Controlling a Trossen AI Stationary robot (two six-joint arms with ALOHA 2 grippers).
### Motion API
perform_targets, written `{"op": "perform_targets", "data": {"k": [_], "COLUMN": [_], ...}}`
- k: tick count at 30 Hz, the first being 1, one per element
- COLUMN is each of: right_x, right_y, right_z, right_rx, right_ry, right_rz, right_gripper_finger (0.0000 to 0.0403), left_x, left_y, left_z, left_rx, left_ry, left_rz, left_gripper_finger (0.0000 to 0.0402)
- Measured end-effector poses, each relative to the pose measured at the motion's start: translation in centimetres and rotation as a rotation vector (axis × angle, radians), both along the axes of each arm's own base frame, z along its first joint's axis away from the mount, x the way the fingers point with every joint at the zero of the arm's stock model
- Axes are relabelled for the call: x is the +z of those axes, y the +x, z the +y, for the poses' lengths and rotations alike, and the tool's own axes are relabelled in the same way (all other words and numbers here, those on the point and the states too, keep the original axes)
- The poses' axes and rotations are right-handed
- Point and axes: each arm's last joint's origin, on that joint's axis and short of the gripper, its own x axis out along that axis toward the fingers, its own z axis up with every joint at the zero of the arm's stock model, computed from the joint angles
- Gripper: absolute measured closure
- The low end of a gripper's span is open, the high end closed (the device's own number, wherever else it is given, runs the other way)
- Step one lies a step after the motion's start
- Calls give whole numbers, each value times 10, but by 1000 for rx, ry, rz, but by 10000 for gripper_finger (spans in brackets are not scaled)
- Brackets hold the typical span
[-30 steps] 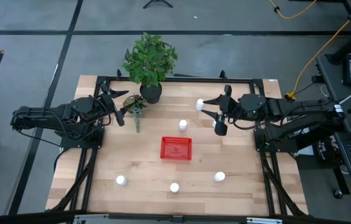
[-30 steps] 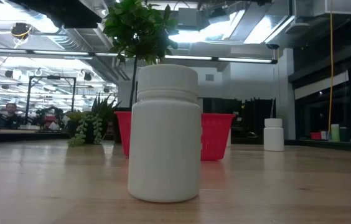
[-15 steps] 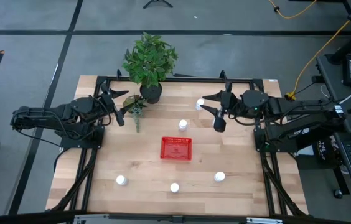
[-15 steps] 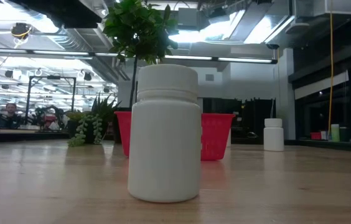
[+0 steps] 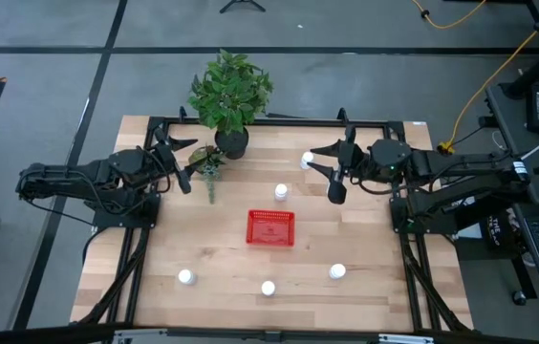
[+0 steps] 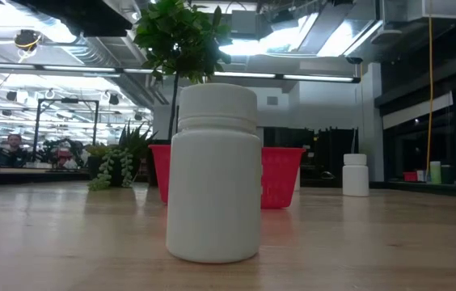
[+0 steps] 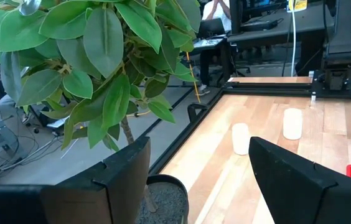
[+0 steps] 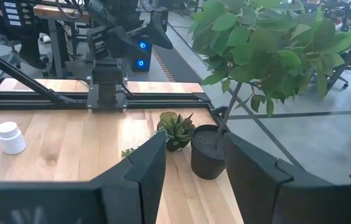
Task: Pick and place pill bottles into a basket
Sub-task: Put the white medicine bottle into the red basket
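Several small white pill bottles stand upright on the wooden table: one at the far right (image 5: 307, 159), one near the middle (image 5: 281, 191), and three along the near side (image 5: 185, 277) (image 5: 268, 288) (image 5: 336, 271). The red basket (image 5: 270, 227) stands on the table's middle, empty as far as I see. In the low view a bottle (image 6: 214, 174) stands in front of the basket (image 6: 283, 176). My left gripper (image 5: 179, 162) is open and empty at the far left beside the plant pot. My right gripper (image 5: 329, 170) is open and empty just right of the far-right bottle.
A leafy plant in a dark pot (image 5: 231, 141) and a small succulent (image 5: 208, 168) stand at the far left; the pot (image 7: 163, 199) lies right before my left fingers. A black frame (image 5: 279, 120) runs along the table's edges. Bare wood lies around the basket.
My right gripper has edged a little toward the table's far edge and the far-right bottle, staying open. The bottles and the basket have kept their places.
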Motion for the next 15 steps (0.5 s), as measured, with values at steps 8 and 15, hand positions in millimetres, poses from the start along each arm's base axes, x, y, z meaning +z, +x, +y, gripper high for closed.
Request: {"op": "perform_targets", "data": {"k": [8,15], "right_x": [-1,-3], "right_y": [0,-1], "right_z": [0,0], "right_rx": [-1,-7], "right_ry": [4,28], "right_rz": [8,20], "right_gripper_finger": [240,240], "left_x": [0,0], "left_y": [0,0], "left_z": [0,0], "left_rx": [0,0], "left_ry": [0,0], "left_rz": [0,0], "left_gripper_finger": [135,135]}}
